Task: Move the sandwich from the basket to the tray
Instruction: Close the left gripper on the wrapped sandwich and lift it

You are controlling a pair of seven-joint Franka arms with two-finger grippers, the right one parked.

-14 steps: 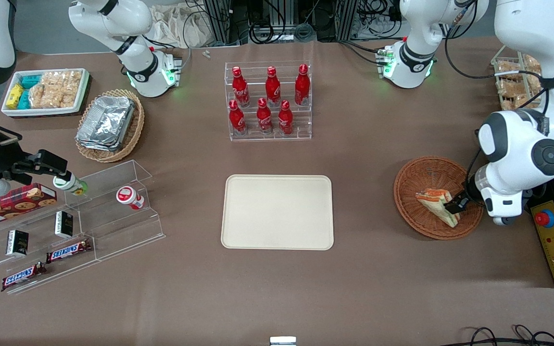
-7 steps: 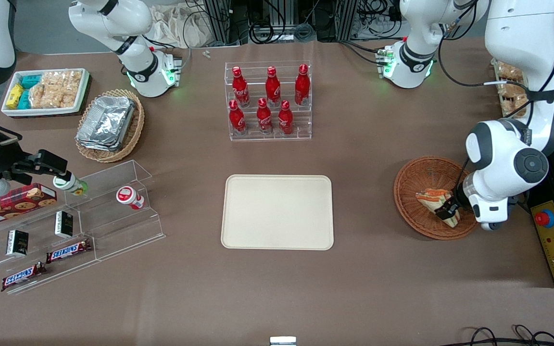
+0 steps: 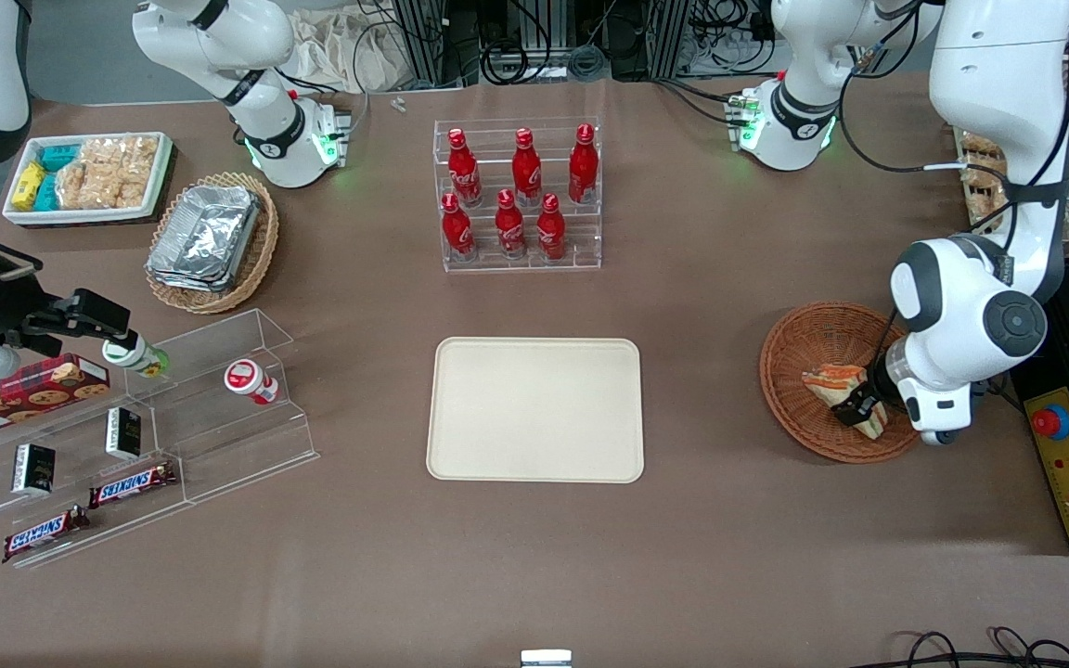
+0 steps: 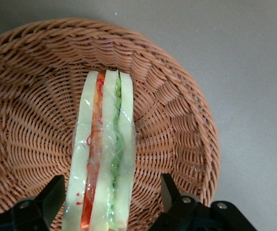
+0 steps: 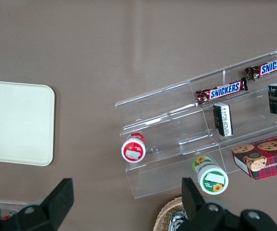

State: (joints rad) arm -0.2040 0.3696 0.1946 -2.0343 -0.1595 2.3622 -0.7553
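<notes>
Gripper (image 4: pixel 112 202) down in the round reddish-brown wicker basket (image 3: pixel 808 341), fingers spread, one on each flat side of the triangular wedge sandwich (image 4: pixel 104 154) in clear wrap, pale bread with orange-red and green filling; gaps show either side, no pinch yet. Sandwich stands on edge inside basket. To do it well: close gently on the bread faces, avoid squashing, lift straight up clear of the rim, then carry to the flat beige rectangular tray (image 3: pixel 534 408).
</notes>
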